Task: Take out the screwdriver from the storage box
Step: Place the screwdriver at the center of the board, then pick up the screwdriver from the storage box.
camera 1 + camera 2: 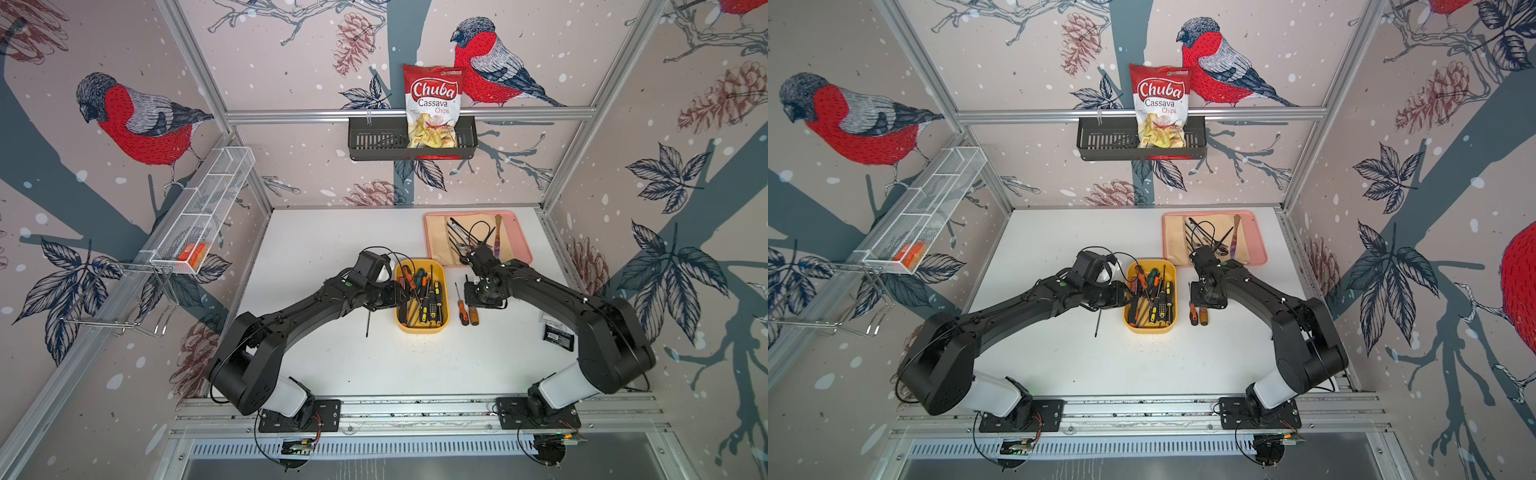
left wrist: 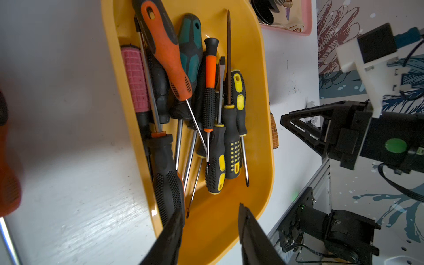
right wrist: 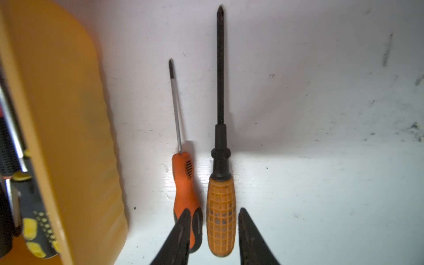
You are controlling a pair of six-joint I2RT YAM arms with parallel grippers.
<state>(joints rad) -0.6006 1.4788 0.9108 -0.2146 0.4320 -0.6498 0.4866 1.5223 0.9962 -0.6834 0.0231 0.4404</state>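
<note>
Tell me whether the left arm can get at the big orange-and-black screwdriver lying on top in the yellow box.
Probably yes. The left gripper hangs open over the storage box, and that screwdriver lies topmost in the pile, nothing covering it.

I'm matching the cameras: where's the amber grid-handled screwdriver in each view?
Both top views: amber grid-handled screwdriver just right of the yellow storage box.
Left wrist: handle peeking past the box's rim.
Right wrist: handle between the right pincer's tips.
Shared landmark: the yellow box.
</note>
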